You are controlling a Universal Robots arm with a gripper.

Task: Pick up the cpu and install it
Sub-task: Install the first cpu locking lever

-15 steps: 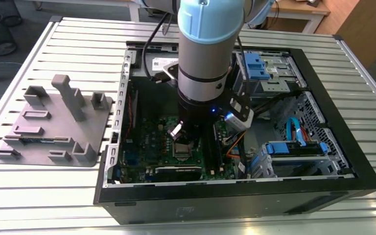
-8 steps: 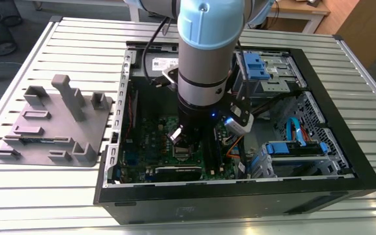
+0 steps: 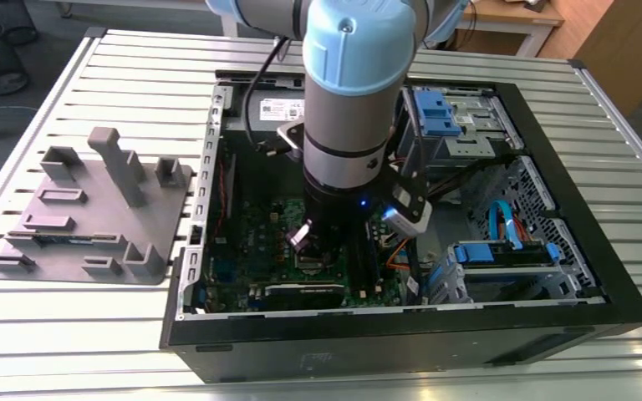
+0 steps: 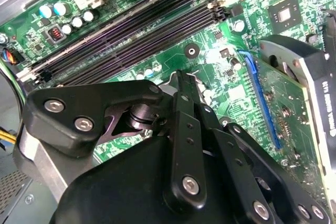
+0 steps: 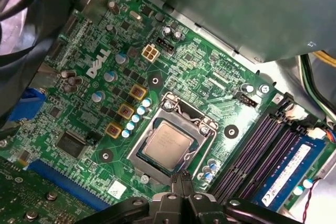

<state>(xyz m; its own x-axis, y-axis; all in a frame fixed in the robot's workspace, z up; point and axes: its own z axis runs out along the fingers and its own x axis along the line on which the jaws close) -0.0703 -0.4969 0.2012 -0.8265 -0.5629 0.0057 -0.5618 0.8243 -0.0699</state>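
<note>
The cpu [image 5: 168, 142] lies seated in the motherboard [image 5: 205, 85] socket [image 5: 173, 139], just beside the gripper [image 5: 182, 178] tips. The gripper's fingers are pressed together, holding nothing.

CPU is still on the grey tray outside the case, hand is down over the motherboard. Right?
Not quite. The cpu sits in the socket on the motherboard, as the first wrist view shows, not on the grey tray. The hand is indeed down over the motherboard.
</note>
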